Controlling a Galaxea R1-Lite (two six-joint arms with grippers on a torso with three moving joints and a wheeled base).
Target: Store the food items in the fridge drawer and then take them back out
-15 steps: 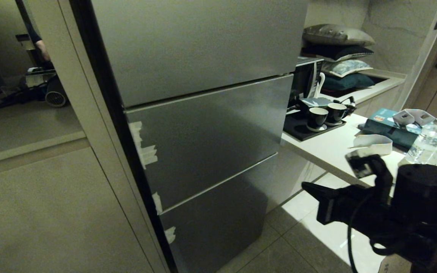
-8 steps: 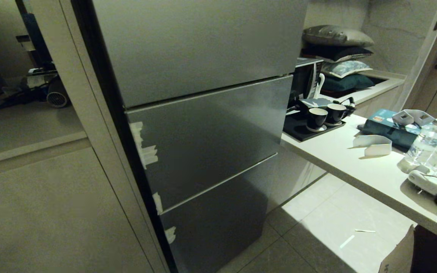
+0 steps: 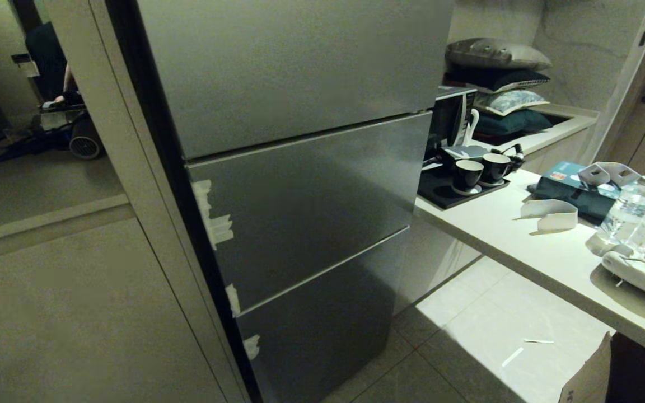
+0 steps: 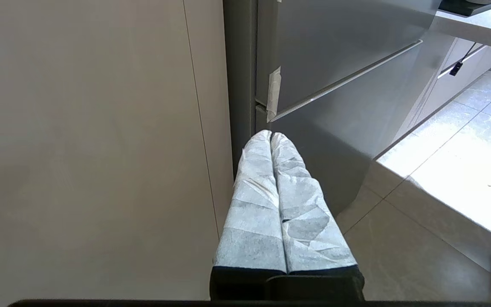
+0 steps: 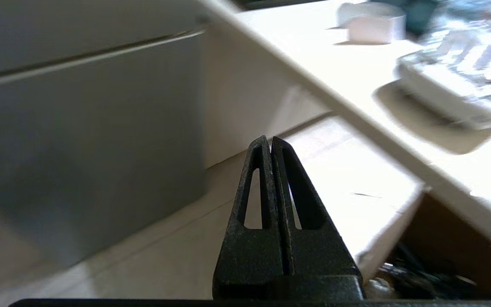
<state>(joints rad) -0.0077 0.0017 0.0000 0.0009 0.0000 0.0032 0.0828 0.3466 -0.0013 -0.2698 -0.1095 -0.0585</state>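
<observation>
Right hand (image 5: 270,143) has dropped from head view, fingers together, empty

the fridge (image 3: 300,168) is shut, its inside hidden; counter clutter (image 5: 454,81) in right wrist view is blurred.

Fridge (image 3: 300,168) fills the frame's centre, its fronts stacked. Tabletop (image 3: 524,246) lies at right, carrying cups (image 3: 479,173); pillows (image 3: 496,78) stacked behind.

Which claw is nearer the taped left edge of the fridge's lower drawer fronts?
Left. The left claw hangs shut just before the tape strip on that edge; the right claw, also shut, hangs over floor near the counter.
</observation>
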